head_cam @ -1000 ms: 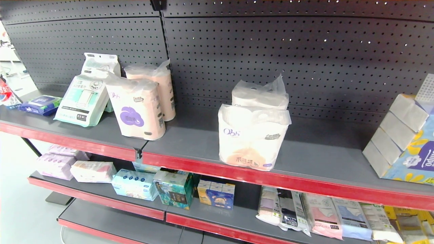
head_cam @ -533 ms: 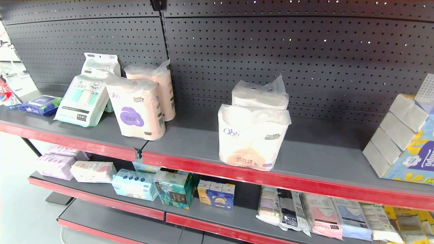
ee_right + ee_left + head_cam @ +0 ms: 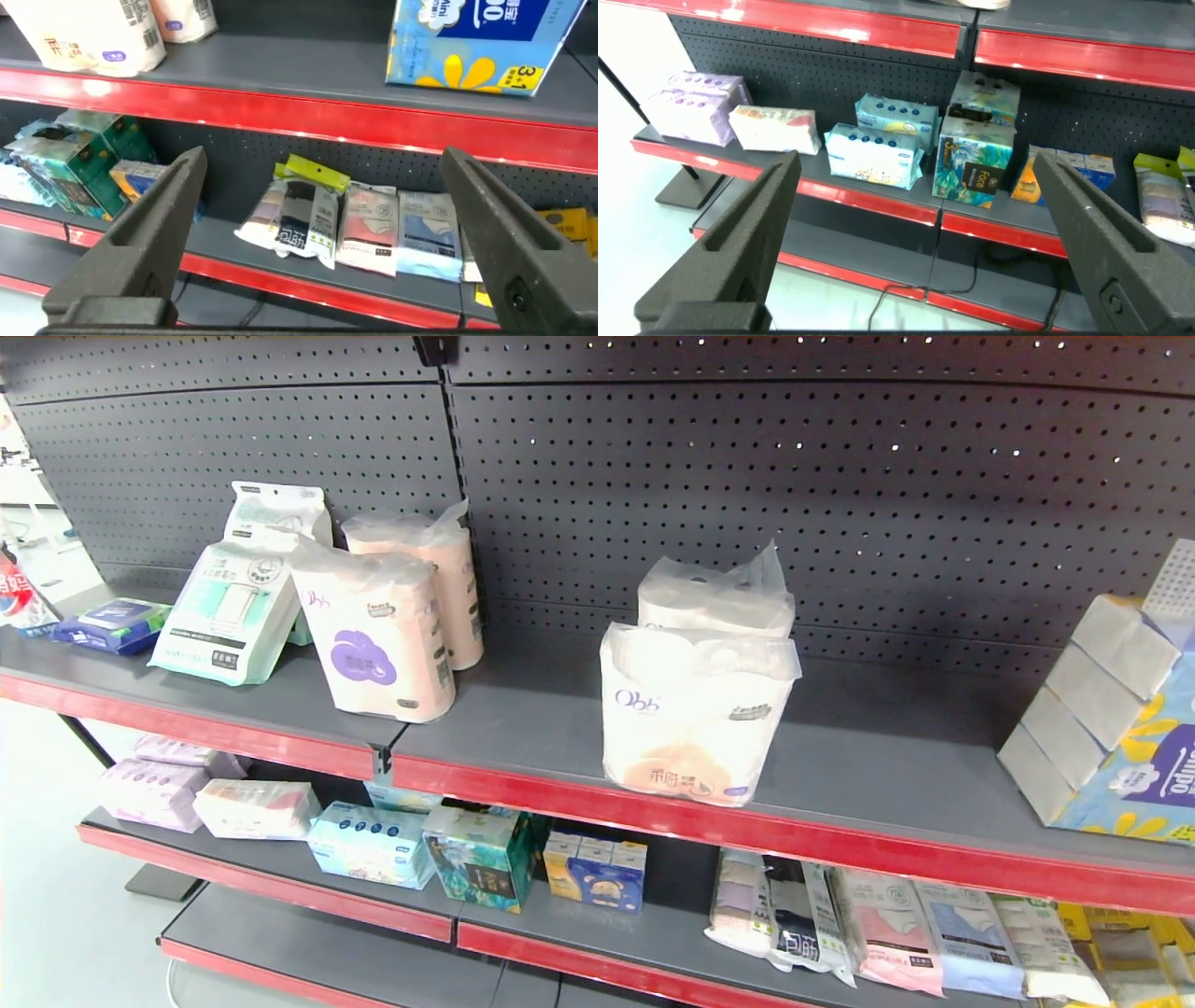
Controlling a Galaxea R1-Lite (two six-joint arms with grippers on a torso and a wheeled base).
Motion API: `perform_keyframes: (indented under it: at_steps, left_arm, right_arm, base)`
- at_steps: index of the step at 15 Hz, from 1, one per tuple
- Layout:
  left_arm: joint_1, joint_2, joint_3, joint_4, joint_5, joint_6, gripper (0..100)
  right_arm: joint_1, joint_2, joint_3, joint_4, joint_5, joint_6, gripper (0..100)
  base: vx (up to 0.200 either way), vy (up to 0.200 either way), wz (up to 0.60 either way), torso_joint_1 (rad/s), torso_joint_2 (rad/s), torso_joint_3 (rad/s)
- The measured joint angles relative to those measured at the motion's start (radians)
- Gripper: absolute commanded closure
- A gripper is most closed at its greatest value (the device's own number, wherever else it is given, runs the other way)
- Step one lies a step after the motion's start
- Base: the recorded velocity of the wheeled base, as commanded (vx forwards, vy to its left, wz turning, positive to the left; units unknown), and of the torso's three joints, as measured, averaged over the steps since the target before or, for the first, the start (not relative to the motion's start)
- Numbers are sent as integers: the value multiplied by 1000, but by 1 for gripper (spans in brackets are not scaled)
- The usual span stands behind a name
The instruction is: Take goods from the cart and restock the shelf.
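The shelf [image 3: 840, 747] stands before the robot, a dark top board with a red front edge and a pegboard [image 3: 747, 476] behind. Near the middle of the board a roll pack [image 3: 695, 714] stands at the front edge, with a second pack [image 3: 714, 593] just behind it. To the left stand a purple-printed pack [image 3: 378, 644] and a peach pack [image 3: 439, 579] behind it, then green-white pouches [image 3: 229, 616] leaning back and flat blue wipes [image 3: 112, 623]. At the far right a blue bundle [image 3: 1120, 728] of tissues sits tilted. Bare board lies between the roll pack and the bundle.

On the lower board lie purple packs [image 3: 154, 789], blue tissue boxes [image 3: 369, 840], a green box [image 3: 481, 854] and bagged packs [image 3: 887, 924].

The left gripper [image 3: 915, 161] is spread wide and empty, level with the lower board and short of it; the tissue boxes and the green box show between its fingers [image 3: 757, 224]. The right gripper [image 3: 322, 157] is likewise spread and empty, facing the bagged packs, with the top board's red edge above it.
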Motion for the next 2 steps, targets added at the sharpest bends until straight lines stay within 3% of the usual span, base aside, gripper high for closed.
perform_keyframes:
  at_steps: [2]
  left_arm:
    - [0, 0, 0, 0, 0, 0, 0]
  right_arm:
    - [0, 0, 0, 0, -1, 0, 0]
  base:
    - [0, 0, 0, 0, 0, 0]
